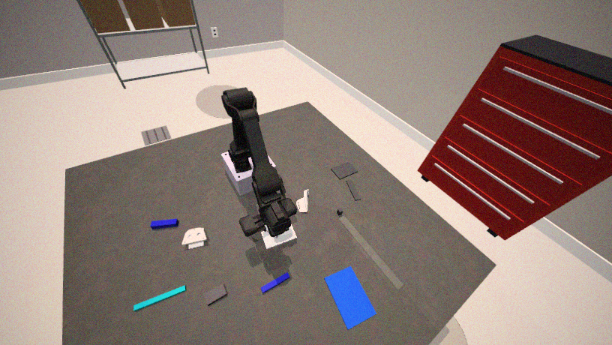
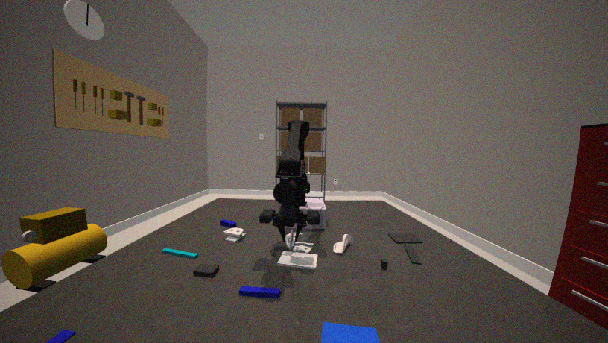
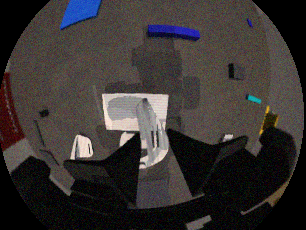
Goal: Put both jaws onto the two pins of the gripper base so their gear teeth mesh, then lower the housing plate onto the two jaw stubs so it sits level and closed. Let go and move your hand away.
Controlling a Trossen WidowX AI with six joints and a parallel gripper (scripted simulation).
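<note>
My gripper (image 2: 290, 241) (image 3: 154, 133) points down and is shut on a white-grey jaw (image 3: 146, 117), which hangs upright between the fingertips over the gripper base. The white gripper base (image 1: 279, 244) (image 2: 310, 262) (image 3: 112, 126) lies flat under the hand; the fingers and held jaw partly hide its pin area. Whether the held jaw touches the base is unclear. The other white jaw (image 1: 302, 205) (image 2: 340, 246) (image 3: 82, 148) lies apart on the table, to the right in the top and exterior views. The white housing plate (image 1: 195, 235) (image 2: 234, 231) lies apart to the left; the right finger partly hides it in the wrist view.
On the dark table top (image 1: 111, 188) lie blue bars (image 1: 164, 223) (image 1: 275, 283), a cyan bar (image 1: 160, 298), a dark block (image 1: 215, 294), a blue sheet (image 1: 349, 297), a small black block (image 1: 340, 211), a dark flat square (image 1: 343, 169) and a thin strip. A red cabinet (image 1: 523, 141) stands beyond the table.
</note>
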